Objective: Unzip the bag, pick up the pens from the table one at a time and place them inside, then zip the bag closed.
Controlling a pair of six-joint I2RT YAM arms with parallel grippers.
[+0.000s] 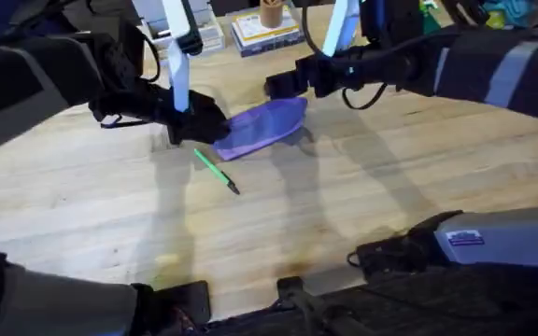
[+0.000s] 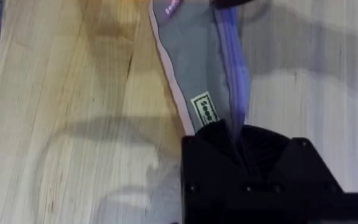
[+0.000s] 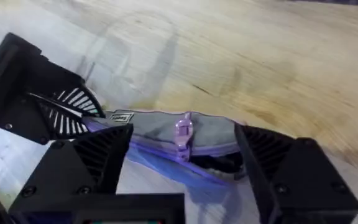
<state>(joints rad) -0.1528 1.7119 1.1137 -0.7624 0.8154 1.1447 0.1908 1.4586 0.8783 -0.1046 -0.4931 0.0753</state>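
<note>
The lilac bag (image 1: 264, 126) is held up over the wooden table (image 1: 362, 187), a little back from the middle. My left gripper (image 1: 199, 126) is shut on the bag's left end; in the left wrist view its black fingers (image 2: 234, 134) pinch the fabric by a small label, with the grey lining (image 2: 197, 56) showing. My right gripper (image 1: 283, 86) is open over the bag's right part. In the right wrist view the zipper pull (image 3: 184, 129) stands between its spread fingers (image 3: 98, 155), and a dark gap shows along the zip. One green pen (image 1: 216, 172) lies on the table just in front of the bag.
A stack of books (image 1: 264, 33) and a brown cup (image 1: 271, 11) stand at the table's far edge behind the bag. The arm bases (image 1: 465, 243) take up the near edge. Bare wood stretches across the middle and right.
</note>
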